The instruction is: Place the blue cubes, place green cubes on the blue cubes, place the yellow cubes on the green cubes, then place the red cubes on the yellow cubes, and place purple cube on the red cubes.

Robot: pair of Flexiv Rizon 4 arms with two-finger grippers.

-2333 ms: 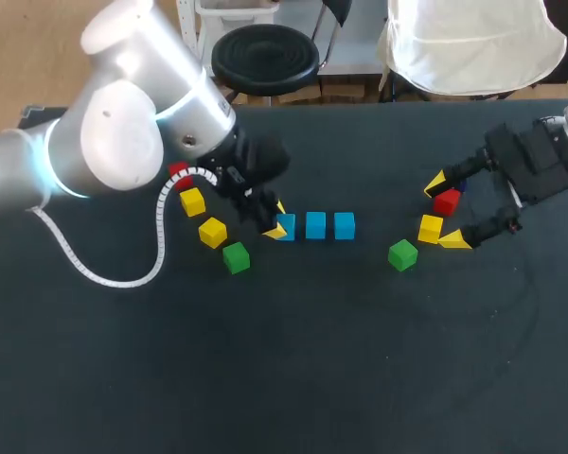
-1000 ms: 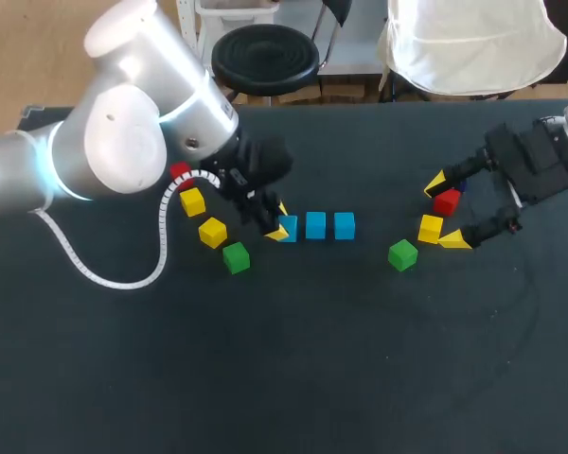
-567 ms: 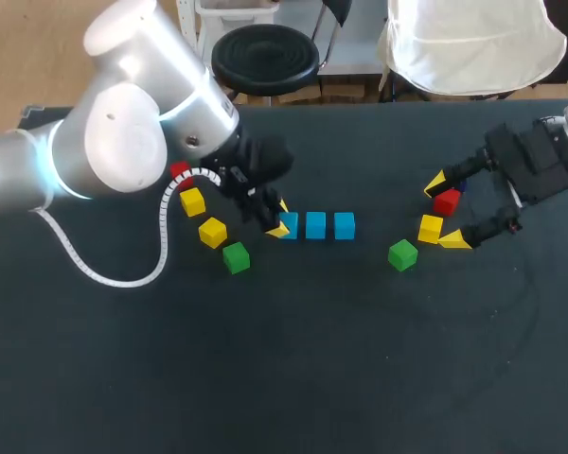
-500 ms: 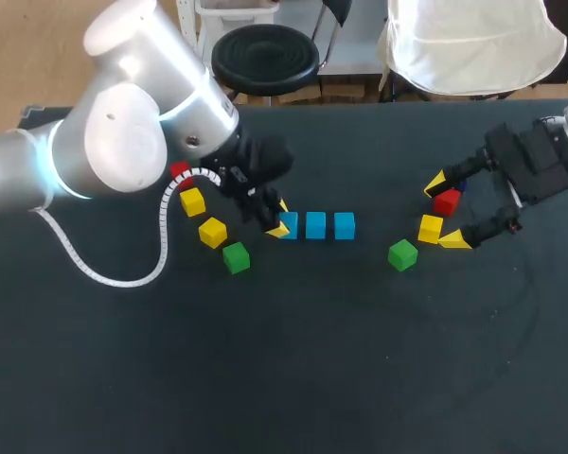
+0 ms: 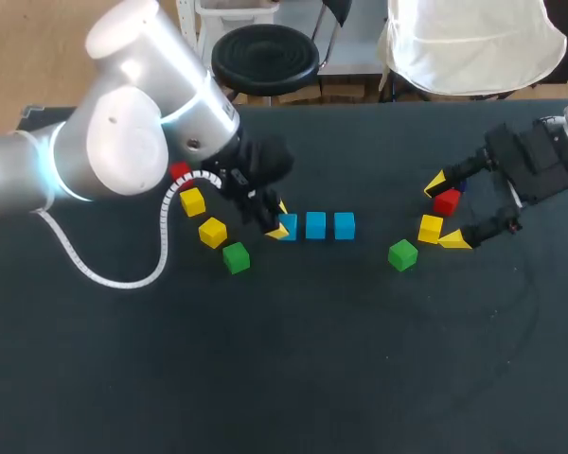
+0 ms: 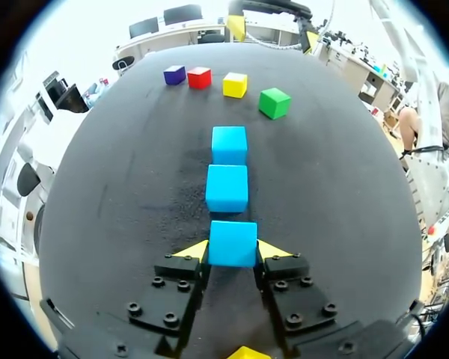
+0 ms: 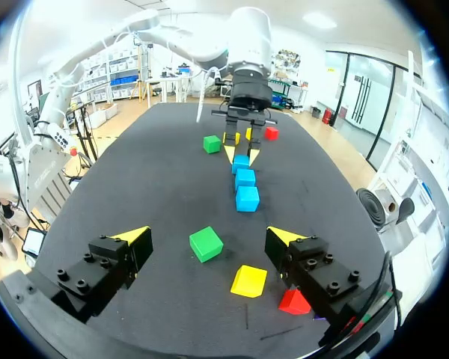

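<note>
Three blue cubes lie in a row on the black table. My left gripper (image 5: 276,219) (image 6: 233,251) is shut on the leftmost blue cube (image 5: 286,227) (image 6: 233,243), its yellow tips pressed to both sides. The other blue cubes (image 5: 315,225) (image 5: 345,225) sit in line beyond it. A green cube (image 5: 235,257), two yellow cubes (image 5: 212,232) (image 5: 192,201) and a red cube (image 5: 179,171) lie left of it. My right gripper (image 5: 445,211) (image 7: 207,235) stands open around a red cube (image 5: 446,200) and a yellow cube (image 5: 430,228), with a green cube (image 5: 402,253) (image 7: 206,244) just ahead. A purple cube (image 6: 174,74) lies beside that red one.
My left arm's white coiled cable (image 5: 161,236) trails over the table near the left group of cubes. Bare black table surface (image 5: 312,359) spreads along the near side.
</note>
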